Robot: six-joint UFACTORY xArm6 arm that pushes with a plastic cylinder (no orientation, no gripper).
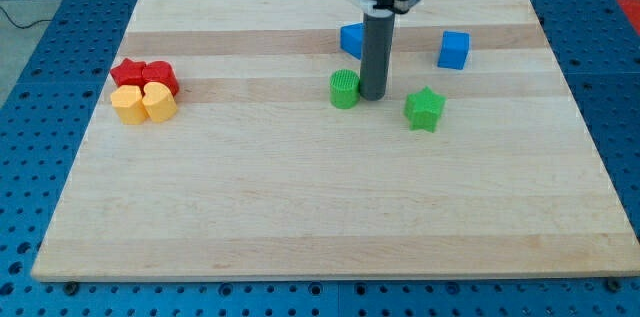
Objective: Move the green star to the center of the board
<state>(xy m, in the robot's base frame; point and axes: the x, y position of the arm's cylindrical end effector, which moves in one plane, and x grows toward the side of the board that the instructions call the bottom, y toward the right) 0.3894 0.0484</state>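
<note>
The green star [425,109] lies on the wooden board [320,207], right of the middle and toward the view's top. My tip [373,95] stands on the board to the star's left, about a block's width away from it. The tip is right beside a green cylinder [344,89], which sits on its left side, touching or nearly touching. The rod rises straight up from the tip to the arm at the view's top.
A blue block [351,40] sits just behind the rod, partly hidden by it. A blue cube [454,50] lies at upper right. At the left, two red blocks [146,75] and two yellow blocks [143,103] form a tight cluster.
</note>
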